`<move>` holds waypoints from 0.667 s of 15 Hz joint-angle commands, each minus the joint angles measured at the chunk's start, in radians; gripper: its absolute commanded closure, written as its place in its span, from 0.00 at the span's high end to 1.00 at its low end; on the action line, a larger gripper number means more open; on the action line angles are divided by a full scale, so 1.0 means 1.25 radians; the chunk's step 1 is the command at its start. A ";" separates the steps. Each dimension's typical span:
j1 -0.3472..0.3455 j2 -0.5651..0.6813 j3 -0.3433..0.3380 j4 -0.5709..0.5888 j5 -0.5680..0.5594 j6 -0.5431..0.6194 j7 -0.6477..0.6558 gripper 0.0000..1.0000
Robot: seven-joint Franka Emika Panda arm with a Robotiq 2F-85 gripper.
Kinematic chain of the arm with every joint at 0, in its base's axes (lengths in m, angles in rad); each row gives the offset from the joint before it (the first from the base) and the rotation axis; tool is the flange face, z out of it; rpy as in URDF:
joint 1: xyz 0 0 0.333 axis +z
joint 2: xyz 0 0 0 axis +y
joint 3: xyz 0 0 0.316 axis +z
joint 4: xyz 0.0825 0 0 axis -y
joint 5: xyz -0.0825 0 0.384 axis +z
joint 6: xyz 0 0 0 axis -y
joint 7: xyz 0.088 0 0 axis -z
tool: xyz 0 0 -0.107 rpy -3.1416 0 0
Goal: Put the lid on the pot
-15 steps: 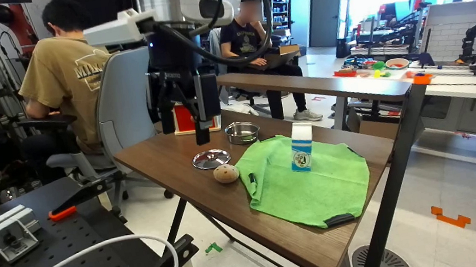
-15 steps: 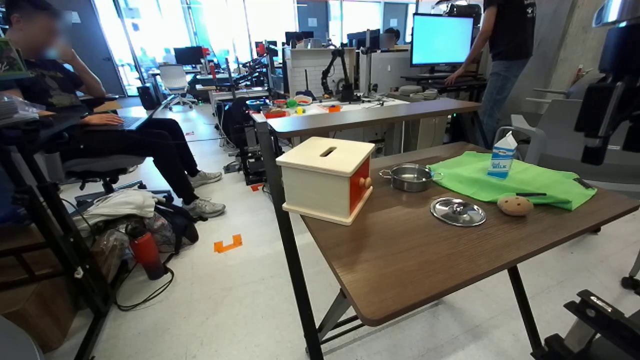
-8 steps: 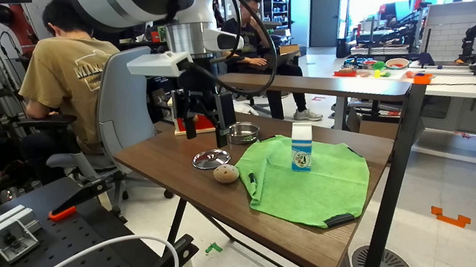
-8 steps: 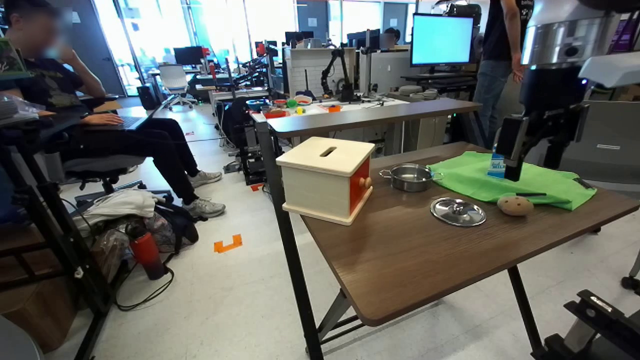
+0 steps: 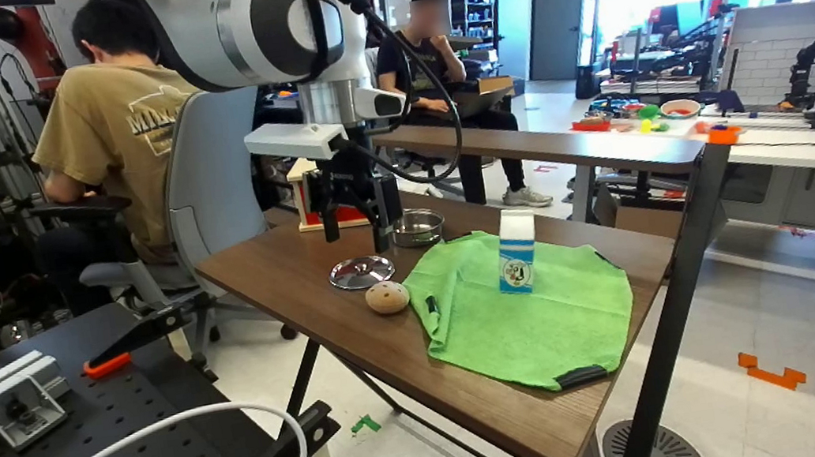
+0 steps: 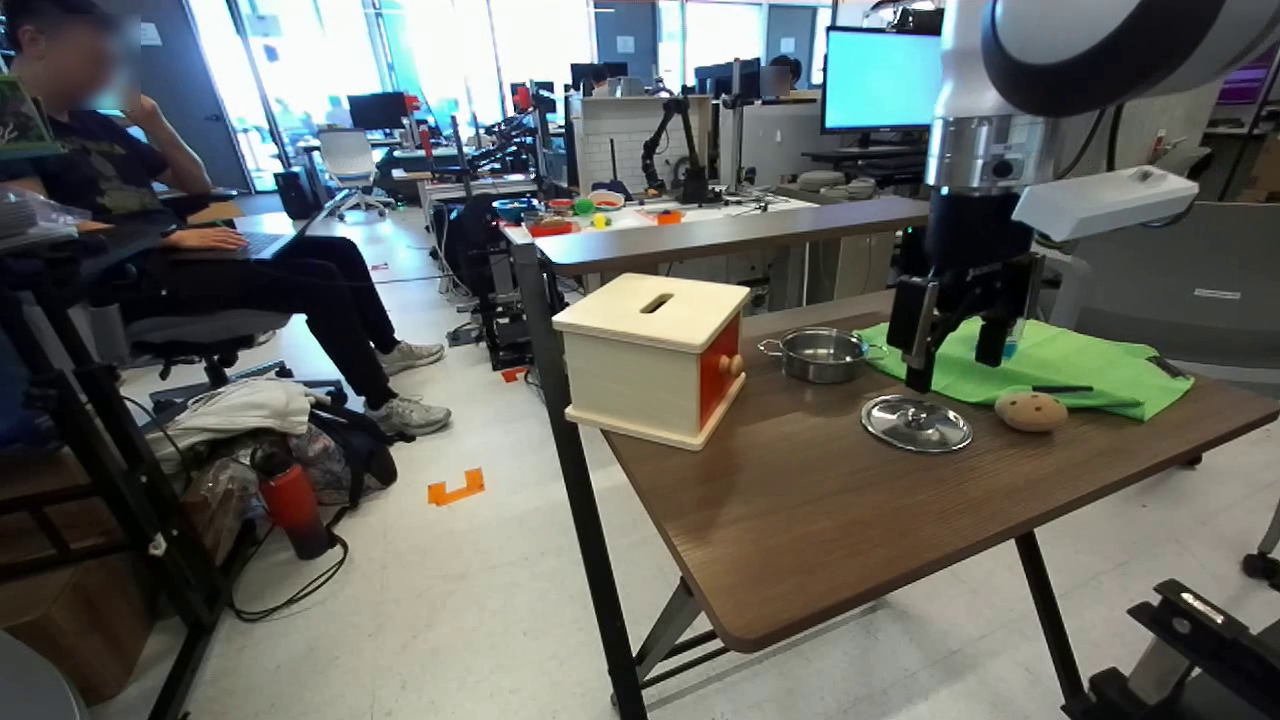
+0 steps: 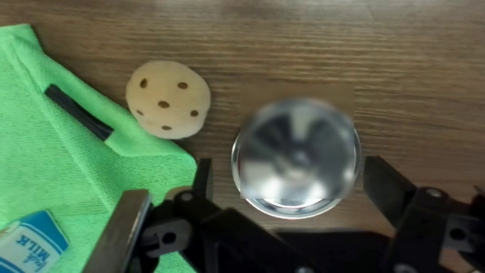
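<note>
The lid (image 5: 362, 273), a flat shiny silvery disc with a small central knob, lies on the table in both exterior views (image 6: 917, 424). The pot (image 6: 822, 358), low, round and silvery with thin side handles, stands uncovered behind the lid; in an exterior view (image 5: 421, 228) the gripper partly covers it. It is out of the wrist view. My gripper (image 6: 955, 368) is open and empty, pointing down above the lid. In the wrist view the lid (image 7: 297, 159), partly blurred, shows between the spread fingertips (image 7: 288, 167), with a gap on each side.
A tan spotted lump (image 7: 168, 99) lies beside the lid. A green cloth (image 5: 532, 322) with a milk carton (image 5: 516, 251) on it covers part of the brown table (image 6: 800, 540). A wooden box with a red front (image 6: 650, 350) stands near the pot.
The gripper has moved across to above the lid, coming in leftward and downward in an exterior view. It has stayed open. The lid and pot have not moved.
</note>
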 commanded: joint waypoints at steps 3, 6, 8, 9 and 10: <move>-0.002 0.087 0.023 0.089 0.009 0.031 -0.030 1.00; -0.001 0.113 0.026 0.117 0.010 0.031 -0.035 0.87; -0.001 0.125 0.029 0.131 0.012 0.028 -0.038 0.67; -0.002 0.130 0.031 0.136 0.013 0.027 -0.039 0.58; -0.001 0.134 0.030 0.139 0.012 0.028 -0.038 0.50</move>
